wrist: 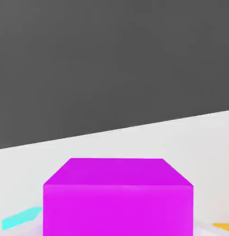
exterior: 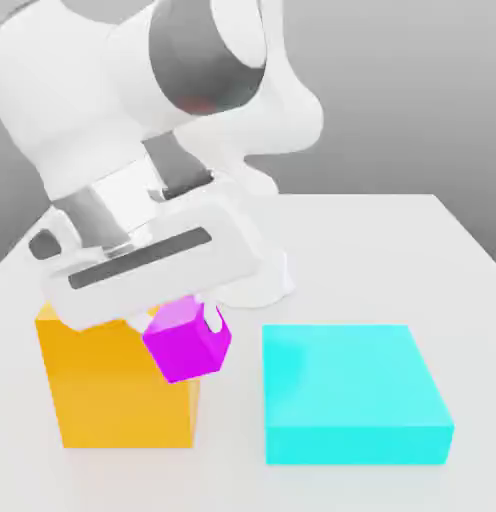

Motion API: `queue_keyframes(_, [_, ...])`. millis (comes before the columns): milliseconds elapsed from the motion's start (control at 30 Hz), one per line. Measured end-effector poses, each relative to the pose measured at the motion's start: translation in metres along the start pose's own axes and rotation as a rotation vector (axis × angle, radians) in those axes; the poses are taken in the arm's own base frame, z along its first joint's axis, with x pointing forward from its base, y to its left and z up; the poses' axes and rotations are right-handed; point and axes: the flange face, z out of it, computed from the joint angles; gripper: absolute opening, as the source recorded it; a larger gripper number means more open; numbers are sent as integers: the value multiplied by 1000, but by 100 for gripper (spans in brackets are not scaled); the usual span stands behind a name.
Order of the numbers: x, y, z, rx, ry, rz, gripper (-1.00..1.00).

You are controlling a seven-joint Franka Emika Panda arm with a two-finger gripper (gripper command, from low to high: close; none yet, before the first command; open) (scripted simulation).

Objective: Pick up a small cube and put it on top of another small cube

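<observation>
Orange comes first: at the exterior view's left a big orange block [exterior: 117, 385] sits on the white table [exterior: 392, 250]. Just above its near corner hangs the gripper [exterior: 182, 322], squeezed shut on the small magenta cube [exterior: 187, 345]. The cube is up in the air, tipped a little, and it is not resting on anything. From the hand view the same magenta cube [wrist: 117, 198] sits right under the camera, with a bit of cyan [wrist: 21, 217] on one side and a bit of orange [wrist: 223, 226] on the other. Further to the exterior view's right a wide, flat cyan block [exterior: 352, 390] lies on the table, well apart from the orange one.

I think the picking-up part is done, and now comes the carrying. Next the arm has to find another small cube and bring this one over it. I can't see one from here. The cube should be turned level first, then lowered gently so it lands flat and does not slide off.
</observation>
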Motion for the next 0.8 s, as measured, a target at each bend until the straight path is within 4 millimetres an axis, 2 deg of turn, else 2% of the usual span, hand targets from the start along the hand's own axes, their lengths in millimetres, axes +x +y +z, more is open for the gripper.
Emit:
queue_keyframes(67, [-16, 1, -20, 2, 11, 34, -100])
queue_keyframes(200, [-47, 18, -47, -45, 58, 123, -100])
queue_keyframes(500, [-107, 72, -85, -192, 311, 393, -100])
queue_keyframes(567, [-105, 87, -72, -234, 354, 440, -100])
queue_keyframes(667, [-94, 102, -37, -246, 367, 454, -100])
queue_keyframes(700, [-91, 106, -27, -246, 368, 455, 100])
queue_keyframes(800, [-91, 106, -27, -246, 368, 455, 100])
